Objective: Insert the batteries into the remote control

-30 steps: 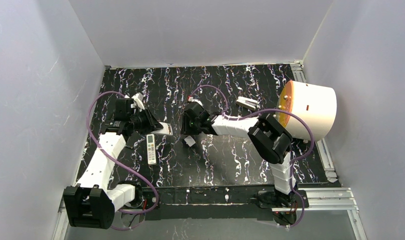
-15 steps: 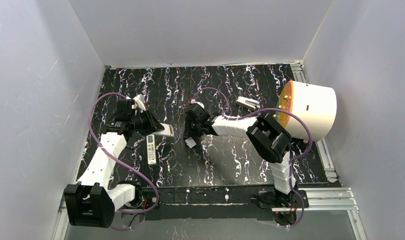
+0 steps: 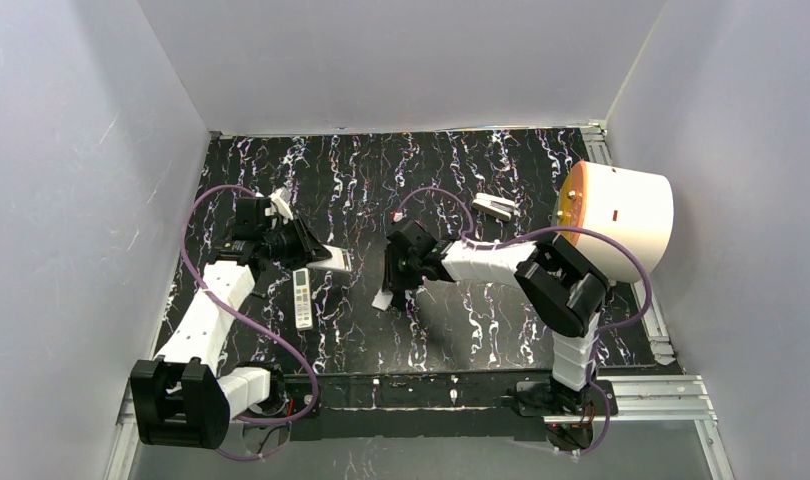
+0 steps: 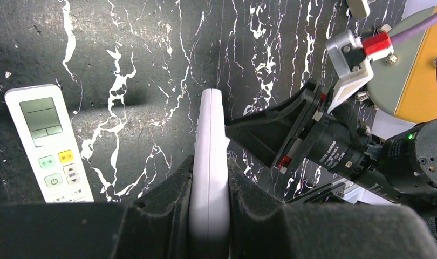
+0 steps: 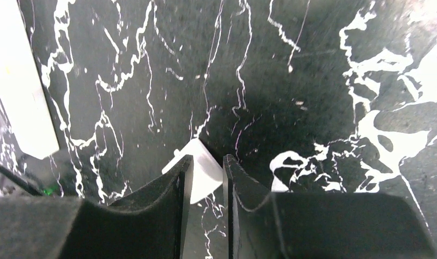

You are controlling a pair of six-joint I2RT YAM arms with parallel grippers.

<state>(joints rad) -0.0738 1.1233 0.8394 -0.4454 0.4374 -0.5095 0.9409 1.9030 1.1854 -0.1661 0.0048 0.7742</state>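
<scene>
My left gripper (image 3: 316, 254) is shut on a white remote control (image 4: 211, 156), which it holds on its long edge well above the table, and the fingers (image 4: 168, 199) press both flat sides. The same remote (image 3: 333, 261) pokes out to the right in the top view. My right gripper (image 3: 389, 288) stands to its right, low over the table. Its fingertips (image 5: 179, 178) are right by a small white cover piece (image 5: 203, 172), which also shows as the cover piece (image 3: 382, 299) from above. No batteries show in any view.
A second white remote (image 3: 302, 297) with a screen and coloured buttons lies face up left of the held one. A small white part (image 3: 493, 207) lies at the back. A big white drum (image 3: 626, 222) with an orange face stands at the right edge.
The right gripper has moved toward the near edge and slightly right, and the white cover piece has moved with it. The left arm and its remote stay put.
</scene>
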